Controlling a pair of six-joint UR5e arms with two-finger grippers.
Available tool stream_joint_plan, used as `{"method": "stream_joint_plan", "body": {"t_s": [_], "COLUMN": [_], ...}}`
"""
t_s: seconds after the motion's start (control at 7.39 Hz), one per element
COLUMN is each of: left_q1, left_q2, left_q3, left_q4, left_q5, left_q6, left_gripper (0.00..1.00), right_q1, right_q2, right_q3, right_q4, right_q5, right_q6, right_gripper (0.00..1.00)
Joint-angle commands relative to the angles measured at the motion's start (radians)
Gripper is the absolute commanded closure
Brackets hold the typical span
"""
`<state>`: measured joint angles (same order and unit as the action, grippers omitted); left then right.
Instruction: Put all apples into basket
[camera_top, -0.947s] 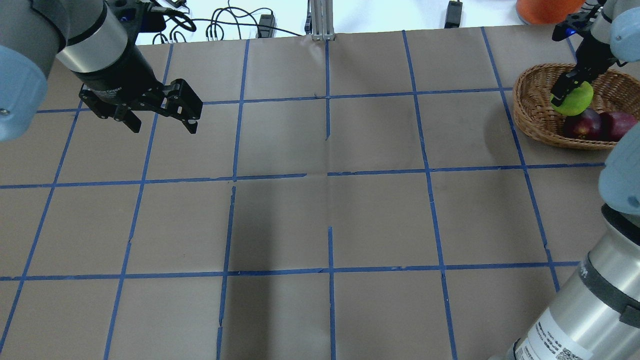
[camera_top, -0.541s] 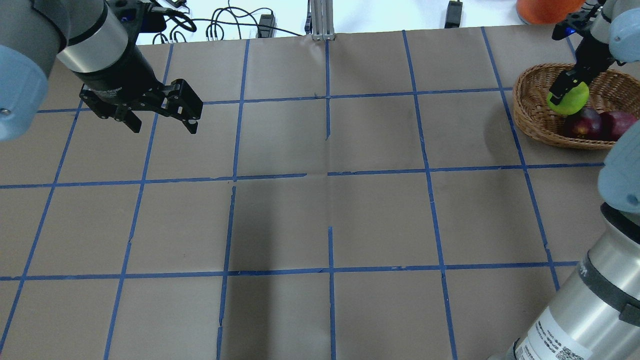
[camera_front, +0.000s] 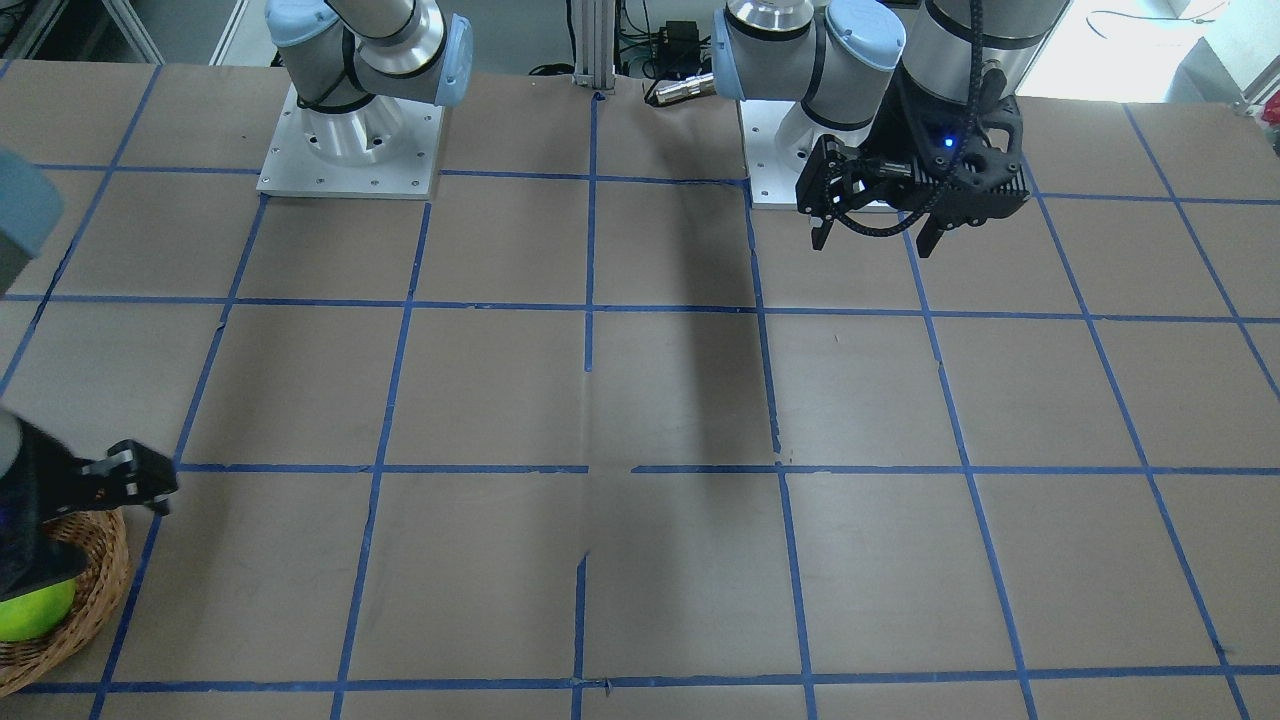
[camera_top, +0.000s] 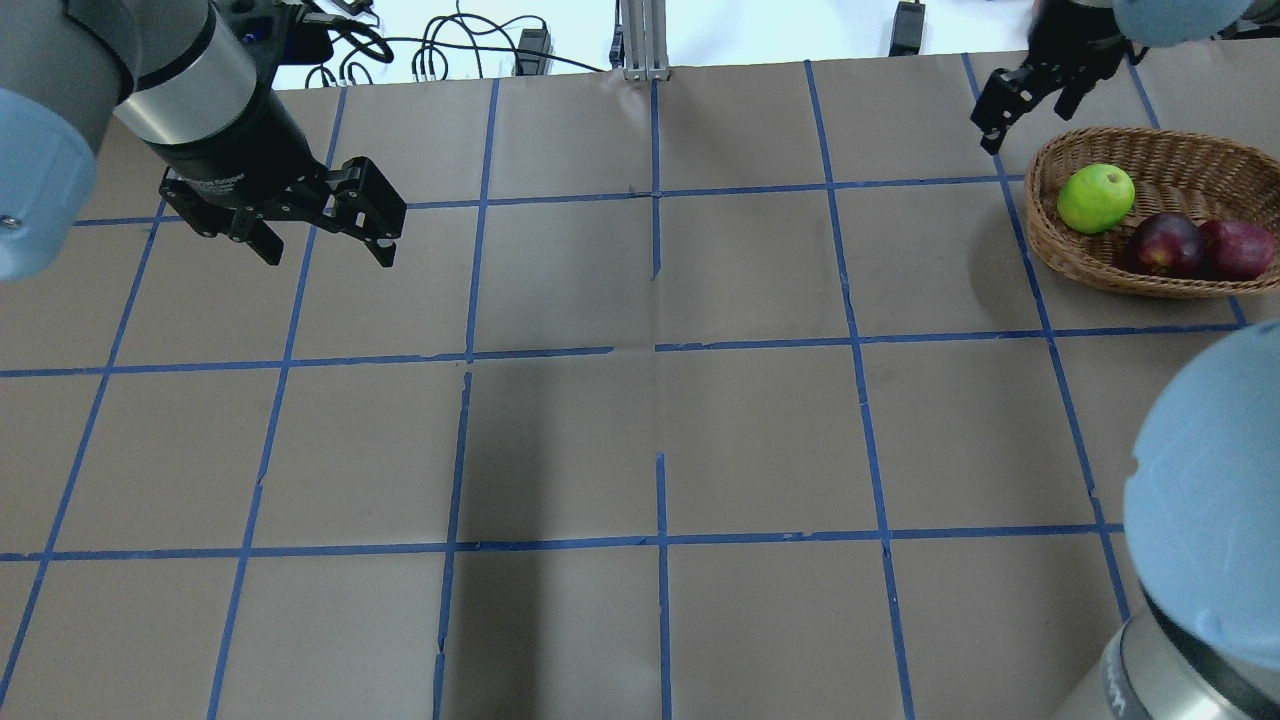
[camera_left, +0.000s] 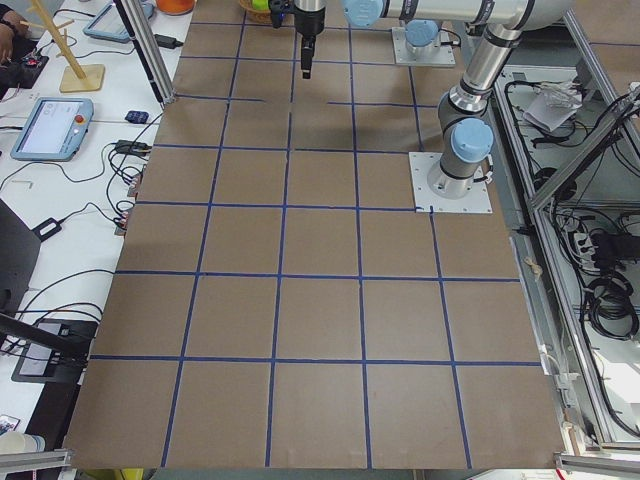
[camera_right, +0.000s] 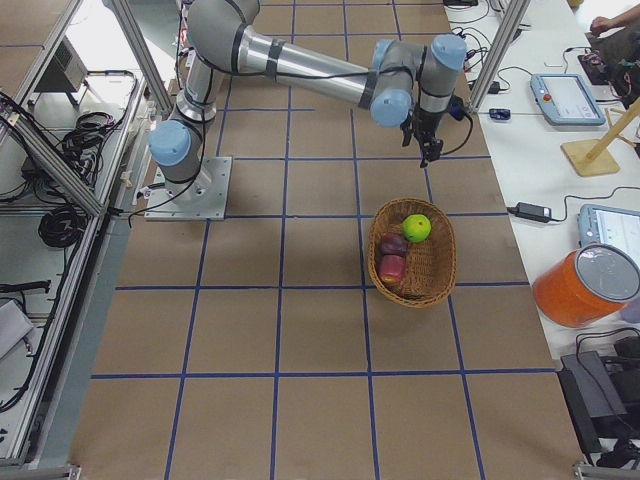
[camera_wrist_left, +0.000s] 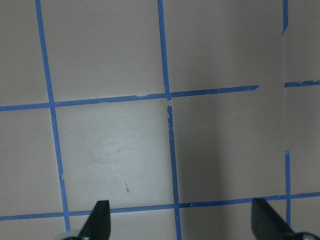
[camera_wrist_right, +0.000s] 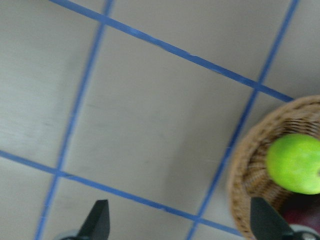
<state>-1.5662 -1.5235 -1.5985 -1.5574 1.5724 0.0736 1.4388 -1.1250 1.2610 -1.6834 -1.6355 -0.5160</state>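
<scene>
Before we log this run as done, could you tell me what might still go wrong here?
The open right gripper hovers just outside the basket rim; a low sweep back over it could clip the wicker and shift it. The green apple lies close to that rim, so a knock might roll it out.

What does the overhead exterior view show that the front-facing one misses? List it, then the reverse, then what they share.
Only overhead: the maroon apple and red apple, lying in the basket. Only front-facing: the arms' base plates on the table. Both: the green apple in the basket, and the left gripper, jaws open and empty.
</scene>
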Motion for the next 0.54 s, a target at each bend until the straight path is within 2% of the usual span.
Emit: {"method": "stream_joint_plan", "body": {"t_s": [0.0,0.14,0.27,0.41], "left_q1": [0.000,0.000,0.000,0.000], "left_q2": [-0.001,0.000,0.000,0.000], "left_q3": [0.000,0.000,0.000,0.000], "left_q4": [0.000,0.000,-0.001,-0.001], "left_q5": [0.000,0.000,0.001,0.001], "left_q6": [0.000,0.000,0.000,0.000], "left_gripper": [0.00,0.00,0.00,0.00], "right_q1": [0.231,0.279,0.269,0.252], "right_q2": [-0.109,-0.163,-0.205,-0.232], "right_q3": [0.053,0.114,0.199,0.218], "right_q4": [0.095,0.093,0.050,-0.019], "right_q5": [0.080,0.077,0.080,0.079], "right_q6": [0.305,0.316,0.317,0.320], "right_gripper": [0.00,0.00,0.00,0.00]}}
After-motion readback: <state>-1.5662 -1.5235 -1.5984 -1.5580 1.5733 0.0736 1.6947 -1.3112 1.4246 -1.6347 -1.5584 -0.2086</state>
